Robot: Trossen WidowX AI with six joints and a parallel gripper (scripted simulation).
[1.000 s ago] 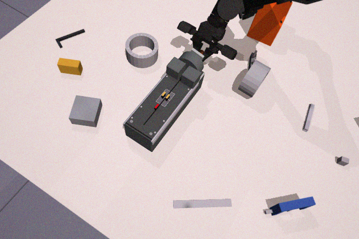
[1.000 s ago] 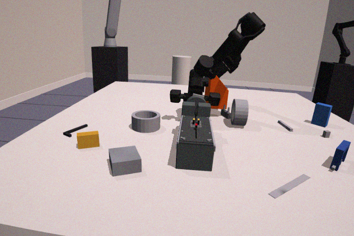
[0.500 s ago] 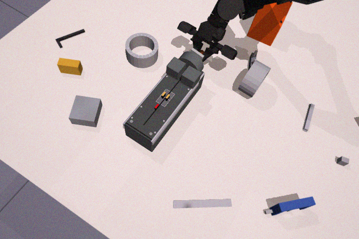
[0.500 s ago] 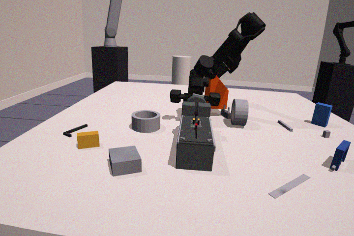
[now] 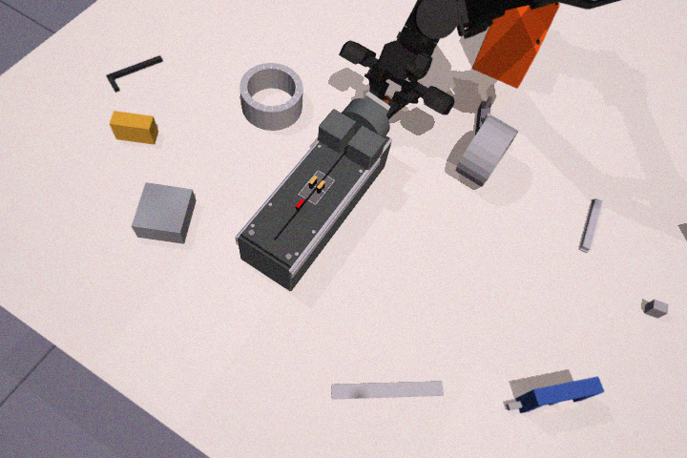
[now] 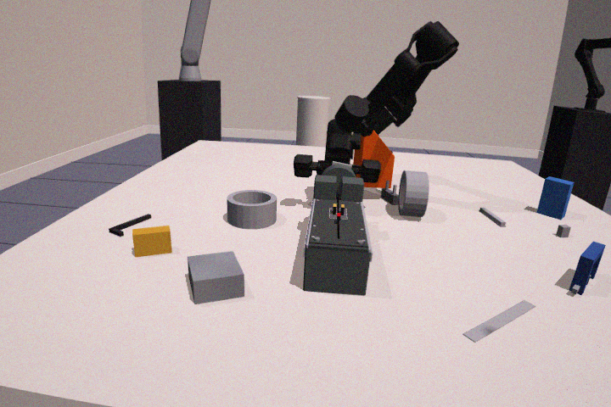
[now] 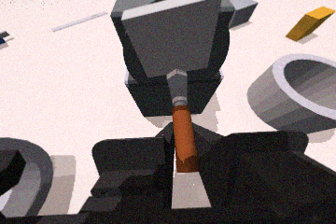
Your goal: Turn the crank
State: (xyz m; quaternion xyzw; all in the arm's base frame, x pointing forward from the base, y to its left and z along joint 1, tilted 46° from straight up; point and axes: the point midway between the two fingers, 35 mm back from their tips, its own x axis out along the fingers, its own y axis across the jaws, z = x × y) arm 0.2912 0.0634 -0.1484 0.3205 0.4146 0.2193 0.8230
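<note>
Top view, left to right. Grey open cylinder (image 5: 271, 115) (image 6: 251, 218) (image 7: 264, 95): stands upright, apart from the machine, the only likely container on this side; nothing seen inside, pale surface visible through its mouth, so possibly a plain ring with no floor. Machine (image 5: 264, 264) (image 6: 336, 270) (image 7: 147, 100): long dark housing, slot along its top. Red pointer (image 5: 300, 203) (image 6: 339, 214) sits in the slot, just short of the brass zero marks (image 5: 317, 184) (image 6: 339, 209), on the side away from the crank; not level with them. Step in hand, as judged: the cranking, at its fine end, with release still to do. Crank plate (image 5: 378, 99) (image 6: 349, 165) (image 7: 173, 37) is at the far end of the housing; its orange handle (image 5: 386, 100) (image 7: 184, 135) lies between the fingers of the gripper (image 5: 387, 103) (image 6: 339, 166) (image 7: 179, 125), which is clamped on it. Next move calls for a small, slow turn bringing the pointer toward the crank end; turning direction not known from here, so watch the pointer. Risk: overshoot, or a nudge on letting go. Grey drum (image 5: 490, 145) (image 6: 414, 194) (image 7: 44, 170), farther right: lies on its side; contents, if any, cannot be told.
</note>
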